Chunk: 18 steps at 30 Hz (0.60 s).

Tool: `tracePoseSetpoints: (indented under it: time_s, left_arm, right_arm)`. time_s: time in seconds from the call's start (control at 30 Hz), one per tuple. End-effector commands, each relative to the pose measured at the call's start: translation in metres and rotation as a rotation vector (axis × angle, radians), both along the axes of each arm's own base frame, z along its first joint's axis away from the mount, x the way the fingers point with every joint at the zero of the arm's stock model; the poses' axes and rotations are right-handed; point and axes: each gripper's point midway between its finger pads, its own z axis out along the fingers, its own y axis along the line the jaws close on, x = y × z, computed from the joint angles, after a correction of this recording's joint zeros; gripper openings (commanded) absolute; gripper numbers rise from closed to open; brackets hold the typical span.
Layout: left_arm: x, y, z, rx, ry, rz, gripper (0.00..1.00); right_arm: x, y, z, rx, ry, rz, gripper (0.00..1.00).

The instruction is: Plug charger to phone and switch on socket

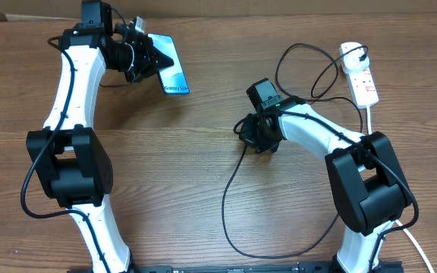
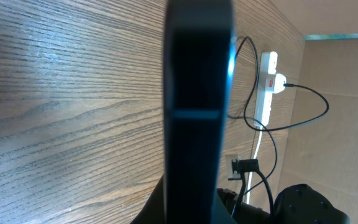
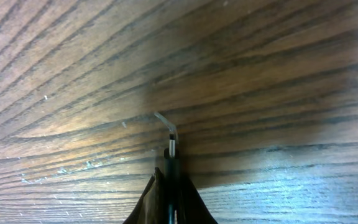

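My left gripper (image 1: 144,62) is shut on the phone (image 1: 171,74) at the back left, holding it on edge with its light blue screen showing from above. In the left wrist view the phone (image 2: 197,93) is a dark upright bar rising from between the jaws. My right gripper (image 1: 247,136), mid-table, is shut on the charger's connector (image 3: 171,148), whose metal tip points at the wood just above the tabletop. The charger's black cable (image 1: 230,189) loops across the table to a plug (image 1: 353,54) seated in the white socket (image 1: 359,72) at the back right.
A thick white cord (image 1: 372,117) runs from the socket toward the right arm's base. Cardboard walls (image 2: 347,93) line the back of the table. Cable loops (image 1: 309,72) lie between my right arm and the socket.
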Motion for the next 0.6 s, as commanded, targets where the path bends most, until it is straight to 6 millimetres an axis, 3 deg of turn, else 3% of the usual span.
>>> tracePoseSetpoints:
  time_s: [0.0, 0.17, 0.3, 0.43, 0.57]
  left_arm:
    - [0.001, -0.001, 0.010, -0.005, -0.043, -0.024, 0.04]
    - [0.000, -0.003, 0.012, -0.020, -0.052, -0.037, 0.04]
    - [-0.003, -0.023, 0.038, -0.182, -0.123, -0.128, 0.04]
    - [-0.007, -0.040, 0.077, -0.387, -0.210, -0.224, 0.04]
    - [-0.011, -0.044, 0.093, -0.493, -0.158, -0.225, 0.04]
  right_arm:
    - [-0.002, -0.002, -0.013, -0.030, 0.011, 0.008, 0.04]
    - [-0.002, 0.000, -0.011, -0.020, 0.007, 0.022, 0.04]
    - [0.000, 0.016, 0.007, 0.073, -0.012, 0.103, 0.04]
    - [-0.001, 0.044, 0.058, 0.278, -0.080, 0.246, 0.04]
    - [-0.016, 0.067, 0.126, 0.504, -0.173, 0.401, 0.04]
